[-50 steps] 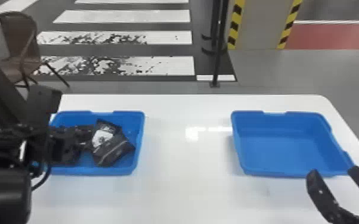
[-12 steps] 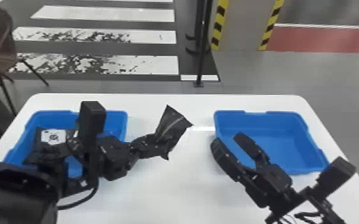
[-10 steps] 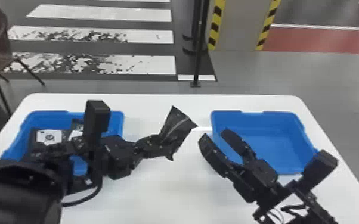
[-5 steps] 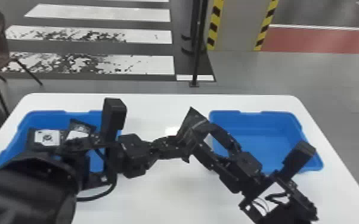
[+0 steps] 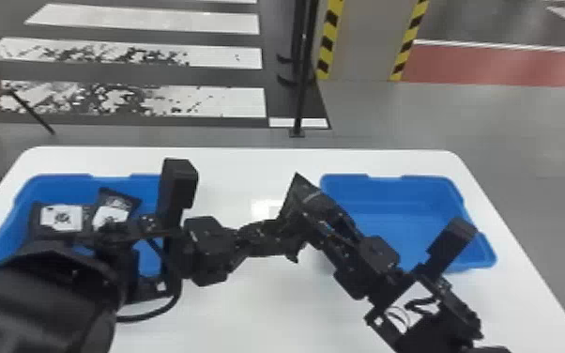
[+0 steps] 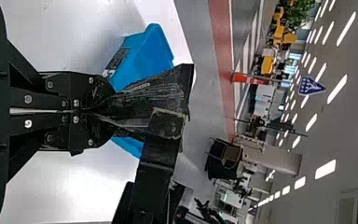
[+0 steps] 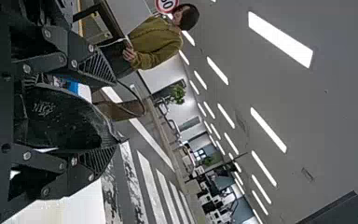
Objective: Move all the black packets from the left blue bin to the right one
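So, a handover is in hand: the left claw (image 6: 106,110) pinches a black packet (image 5: 301,196), whose free end sits between the right claw's (image 7: 98,114) spread fingers, probably not gripped. Next, the right should close before the left releases, then swing to the right bin (image 5: 385,178), just beyond it. More packets (image 5: 61,218) lie behind the left claw, in the left bin (image 5: 63,178).
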